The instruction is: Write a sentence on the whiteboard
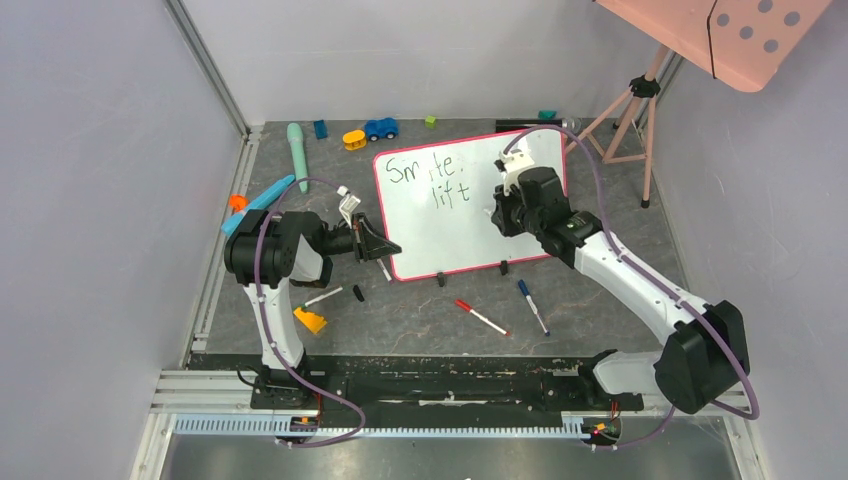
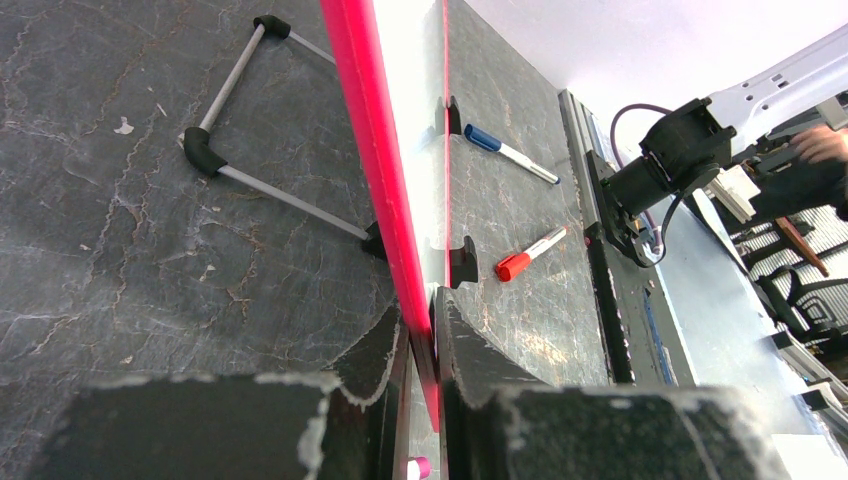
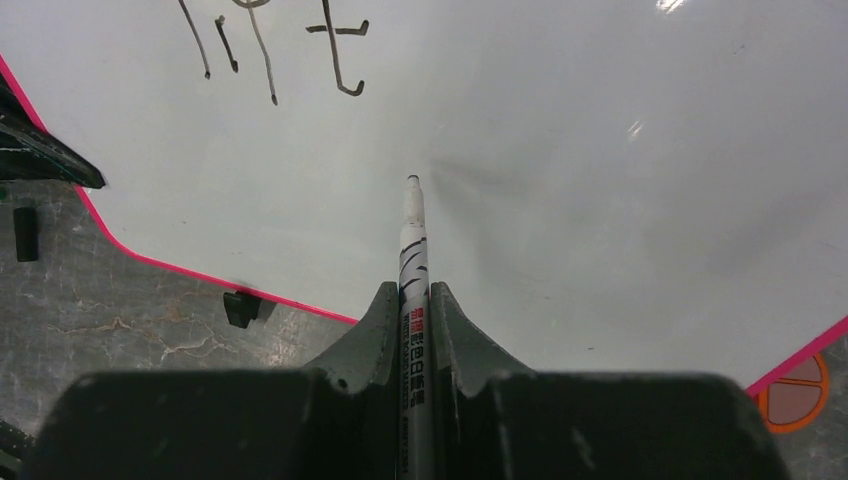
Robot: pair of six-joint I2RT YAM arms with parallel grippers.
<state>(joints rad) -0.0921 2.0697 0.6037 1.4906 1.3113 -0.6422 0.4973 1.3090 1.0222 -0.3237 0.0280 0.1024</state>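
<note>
The whiteboard (image 1: 440, 240) stands tilted on its black feet in the middle of the mat. The sentence on it reads roughly "Sm tte." (image 1: 425, 167) with "lift" (image 1: 452, 193) below. My left gripper (image 1: 385, 250) is shut on the board's pink frame near its lower left corner; in the left wrist view the frame (image 2: 370, 130) runs between the closed jaws of that gripper (image 2: 425, 310). My right gripper (image 1: 503, 212) hovers over the board's right half, shut on a black marker (image 3: 412, 260). Its tip points at bare board below and right of "lift" (image 3: 270, 50). Whether the tip touches, I cannot tell.
A red marker (image 1: 481, 317) and a blue marker (image 1: 532, 306) lie in front of the board, another marker (image 1: 323, 297) and an orange piece (image 1: 310, 320) near the left arm. Toys (image 1: 380, 128) line the back. A tripod (image 1: 640, 120) with a salmon panel (image 1: 740, 35) stands back right.
</note>
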